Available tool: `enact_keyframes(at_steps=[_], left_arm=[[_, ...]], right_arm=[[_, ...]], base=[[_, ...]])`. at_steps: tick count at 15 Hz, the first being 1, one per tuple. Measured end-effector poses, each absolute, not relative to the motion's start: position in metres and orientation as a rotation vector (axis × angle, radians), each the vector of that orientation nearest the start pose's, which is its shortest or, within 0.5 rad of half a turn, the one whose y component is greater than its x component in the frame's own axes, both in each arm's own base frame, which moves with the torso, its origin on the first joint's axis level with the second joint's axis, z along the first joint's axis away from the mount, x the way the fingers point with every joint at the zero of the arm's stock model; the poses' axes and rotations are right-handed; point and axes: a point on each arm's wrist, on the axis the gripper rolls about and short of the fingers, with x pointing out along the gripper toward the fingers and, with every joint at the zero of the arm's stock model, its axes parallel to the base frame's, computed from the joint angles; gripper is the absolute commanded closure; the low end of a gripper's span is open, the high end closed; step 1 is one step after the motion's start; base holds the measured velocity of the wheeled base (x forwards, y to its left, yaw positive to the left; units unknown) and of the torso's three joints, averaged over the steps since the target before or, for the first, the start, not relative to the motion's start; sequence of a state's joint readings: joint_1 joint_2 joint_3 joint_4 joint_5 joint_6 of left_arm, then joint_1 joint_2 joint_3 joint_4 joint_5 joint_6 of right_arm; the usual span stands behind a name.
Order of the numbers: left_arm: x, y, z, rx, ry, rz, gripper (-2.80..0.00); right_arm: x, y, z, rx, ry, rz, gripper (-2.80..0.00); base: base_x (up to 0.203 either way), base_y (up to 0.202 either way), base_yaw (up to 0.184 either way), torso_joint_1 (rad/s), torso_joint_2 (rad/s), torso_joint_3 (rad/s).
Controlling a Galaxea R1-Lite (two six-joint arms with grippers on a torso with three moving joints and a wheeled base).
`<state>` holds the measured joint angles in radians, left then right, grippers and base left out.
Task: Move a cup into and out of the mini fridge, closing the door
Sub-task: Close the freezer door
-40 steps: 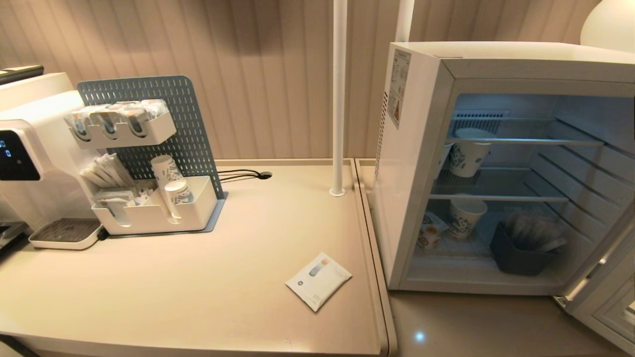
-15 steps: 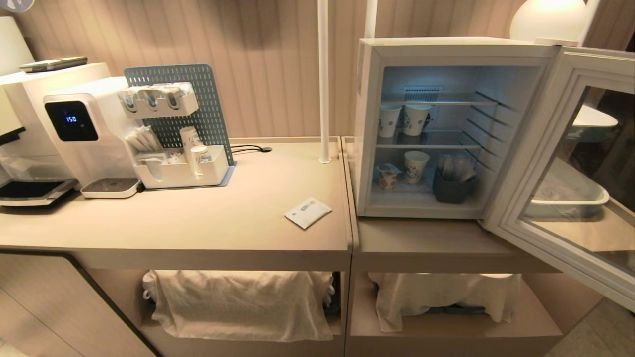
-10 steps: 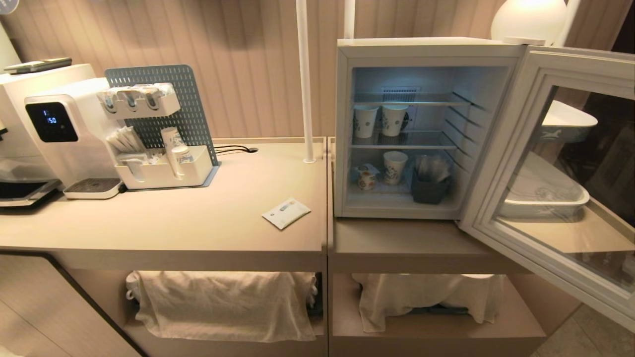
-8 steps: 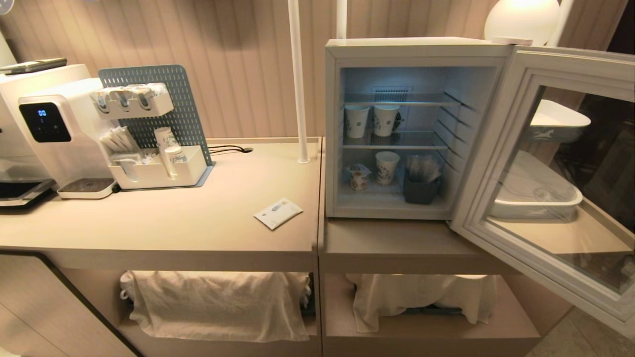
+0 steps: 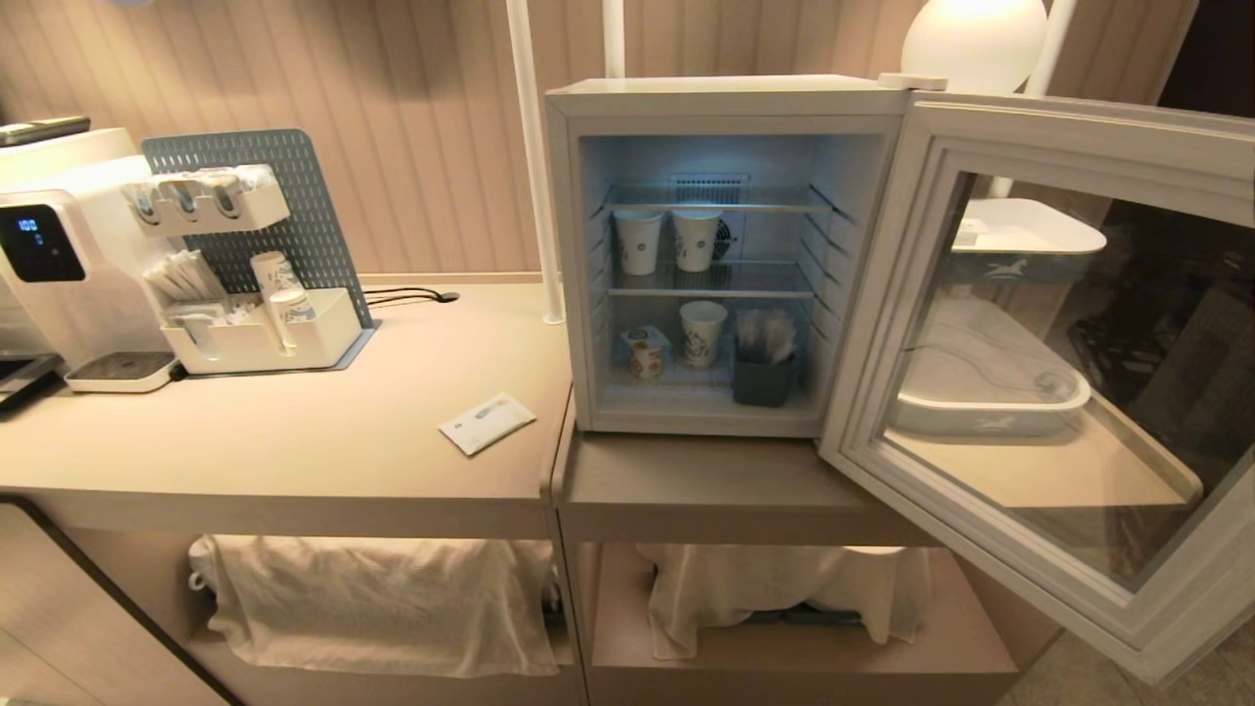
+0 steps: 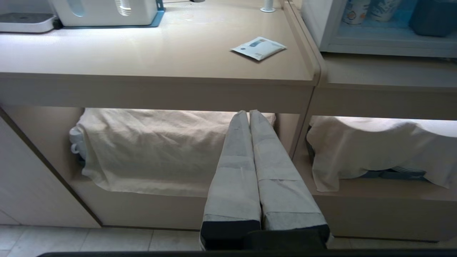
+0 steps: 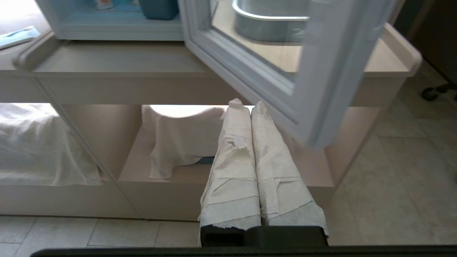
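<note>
The mini fridge (image 5: 726, 98) stands open on the lower right counter, lit inside. Its door (image 5: 878, 284) is swung wide to the right, reaching out past the counter edge. The cup (image 5: 644, 353), a small white tub with an orange mark, sits on the fridge floor at the left. Neither gripper shows in the head view. My left gripper (image 6: 249, 112) hangs shut and empty below the counter edge, in front of the cloth-covered shelf. My right gripper (image 7: 244, 103) is also shut and empty, low under the door's (image 7: 321, 89) bottom corner.
Two paper cups (image 5: 667, 240) stand on the fridge's middle shelf; a third paper cup (image 5: 703, 333) and a dark bin (image 5: 763, 378) are beside the tub. A white packet (image 5: 487, 423), an organiser (image 5: 255, 294), a water dispenser (image 5: 49, 265) and a pole (image 5: 529, 176) occupy the left counter.
The whole view has pulled back and slid so the fridge now sits in the middle: the camera moved. The things themselves stand as before, and the door stays open.
</note>
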<state>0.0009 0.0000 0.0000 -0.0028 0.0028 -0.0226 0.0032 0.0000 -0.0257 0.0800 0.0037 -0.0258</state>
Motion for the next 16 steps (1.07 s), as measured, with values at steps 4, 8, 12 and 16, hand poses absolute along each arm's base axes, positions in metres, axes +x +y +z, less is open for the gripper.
enact_keyframes(at_steps=[4,8,12,16], left_arm=[[-0.023,0.0,0.076,-0.023,-0.002,0.003,0.0],[-0.023,0.0,0.076,-0.023,-0.003,0.004,0.0],[-0.023,0.0,0.076,-0.023,-0.002,0.004,0.0],[-0.023,0.0,0.076,-0.023,-0.004,0.003,0.0]], right_arm=[[-0.025,0.0,0.074,-0.025,0.058,0.009,0.0],[-0.025,0.0,0.074,-0.026,0.059,0.007,0.0],[-0.025,0.0,0.075,-0.025,0.059,0.008,0.0],[-0.03,0.0,0.088,0.007,0.056,0.005,0.0]], base=[[0.0,-0.194,0.002,0.004,0.01,0.002],[0.0,-0.195,0.001,0.004,0.0,0.002],[0.0,-0.17,-0.001,-0.002,0.0,0.002],[0.0,-0.013,-0.002,0.001,0.0,0.001]])
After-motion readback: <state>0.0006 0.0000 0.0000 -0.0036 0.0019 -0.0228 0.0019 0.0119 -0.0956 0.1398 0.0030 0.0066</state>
